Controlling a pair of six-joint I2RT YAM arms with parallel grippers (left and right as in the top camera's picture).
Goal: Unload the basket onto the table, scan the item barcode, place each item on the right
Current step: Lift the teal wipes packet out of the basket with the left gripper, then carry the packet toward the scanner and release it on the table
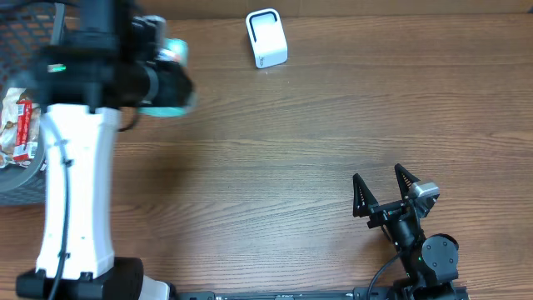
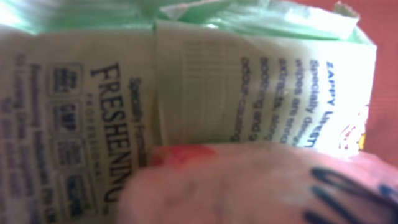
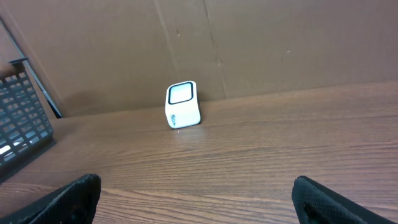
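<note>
- A small white boxy scanner point(image 3: 183, 104) with a dark-rimmed window stands near the far edge of the brown wood-grain table point(image 3: 280, 143).
- A dark wire basket point(image 3: 22, 121) sits toward the table's left edge.
- The right gripper point(image 3: 199, 202) has its black fingers spread wide.

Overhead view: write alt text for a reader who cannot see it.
The left gripper holds a green wipes pack beside a basket at the table's far left. A white scanner stands nearby; the right gripper is open.
</note>
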